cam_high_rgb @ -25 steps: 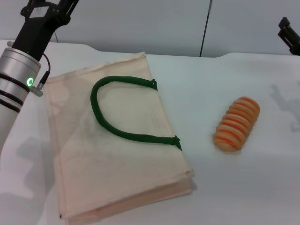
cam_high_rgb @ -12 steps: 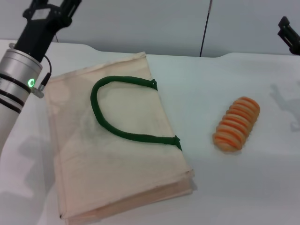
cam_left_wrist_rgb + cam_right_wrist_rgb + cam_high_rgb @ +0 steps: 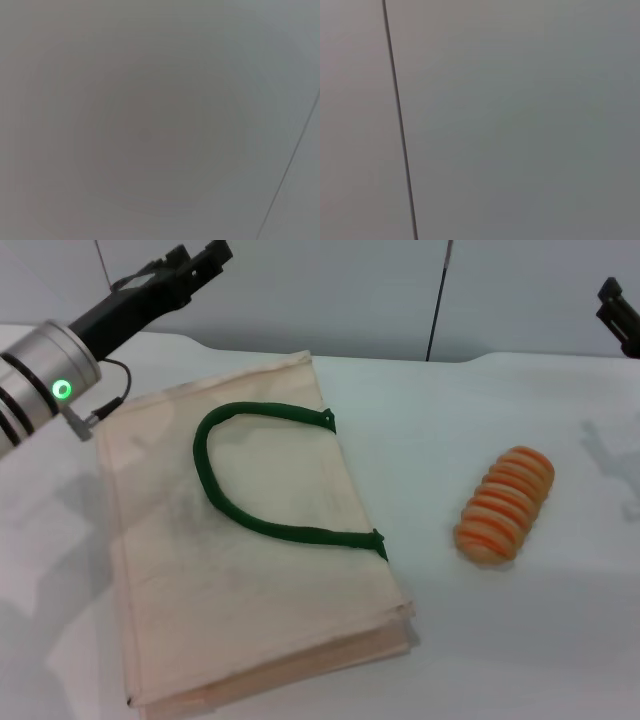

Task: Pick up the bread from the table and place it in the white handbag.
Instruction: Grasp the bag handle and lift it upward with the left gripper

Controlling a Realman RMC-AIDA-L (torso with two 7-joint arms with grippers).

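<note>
One ridged tan-orange toy bread loaf (image 3: pixel 505 505) lies at three o'clock of one flat cream cloth handbag (image 3: pixel 250 570) on the white desk (image 3: pixel 450 420). No writing is readable. The left gripper (image 3: pixel 190 262) hangs at eleven o'clock and the right gripper (image 3: pixel 618 312) at two; I cannot tell how their jaws stand.

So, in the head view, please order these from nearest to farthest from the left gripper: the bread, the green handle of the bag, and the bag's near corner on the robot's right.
Measured from the left gripper, raised over the far left of the table:
1. The green handle, lying on the white handbag, left of centre.
2. The bag's near right corner, toward the robot.
3. The bread, on the table's right side.
</note>
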